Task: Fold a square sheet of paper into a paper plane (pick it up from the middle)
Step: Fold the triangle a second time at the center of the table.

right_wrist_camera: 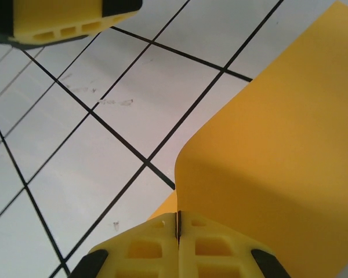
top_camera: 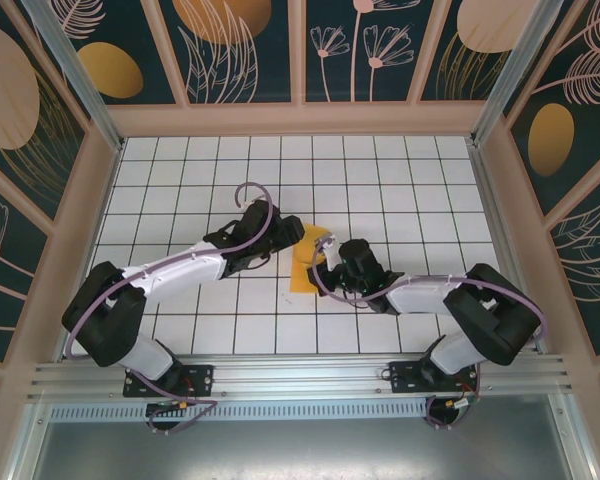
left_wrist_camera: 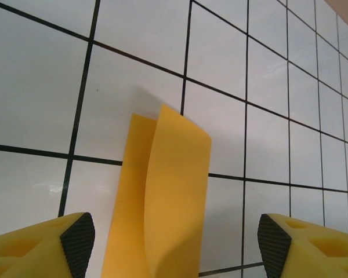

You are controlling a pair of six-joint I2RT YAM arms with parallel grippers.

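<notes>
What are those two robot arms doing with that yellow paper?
They are trying to fold it into a plane. The right gripper is pinched shut on the sheet of paper, which curves up off the white tiled table. The left gripper is open, with one finger on either side of the sheet and neither touching it. There is no plane shape yet.
</notes>
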